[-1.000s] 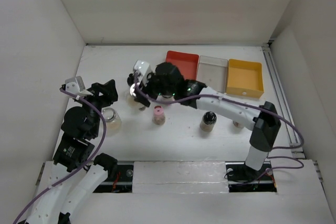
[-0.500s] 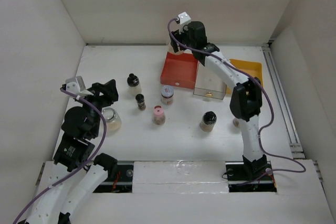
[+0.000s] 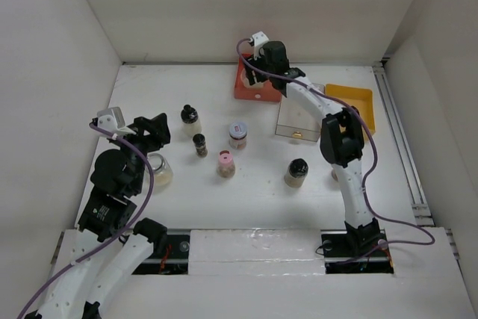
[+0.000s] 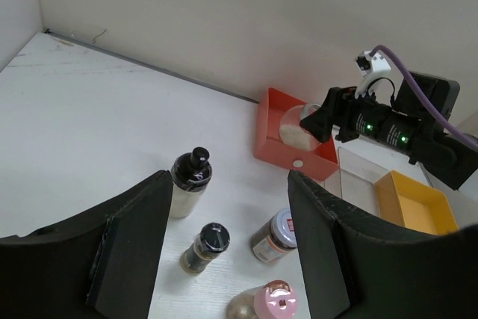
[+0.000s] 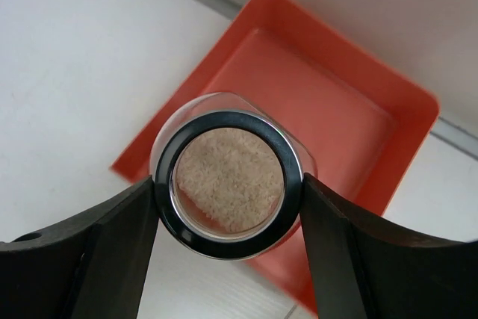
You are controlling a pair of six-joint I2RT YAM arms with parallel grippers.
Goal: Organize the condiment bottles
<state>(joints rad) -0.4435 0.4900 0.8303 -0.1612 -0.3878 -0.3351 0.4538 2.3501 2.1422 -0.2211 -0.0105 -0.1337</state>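
The jar (image 5: 228, 177) of tan grains hangs above the edge of the red tray (image 5: 336, 102), clamped in the right hand (image 5: 228, 184); placing appears to be the step in hand. Next: centre it over the tray, lower, release. The left hand (image 4: 228, 222) is apart and empty near the remaining bottles (image 3: 225, 163) on the bench (image 3: 149, 95)

The left arm (image 3: 112, 184) sits folded at 8 o'clock in the overhead view. The left end effector (image 4: 228, 192) points toward 1 o'clock, fingers spread wide with nothing between them. The right arm (image 3: 345, 147) stretches from its 5 o'clock base up to 12 o'clock, elbow raised. The right end effector (image 5: 228, 188) is clamped on a squat glass jar (image 4: 295, 126).
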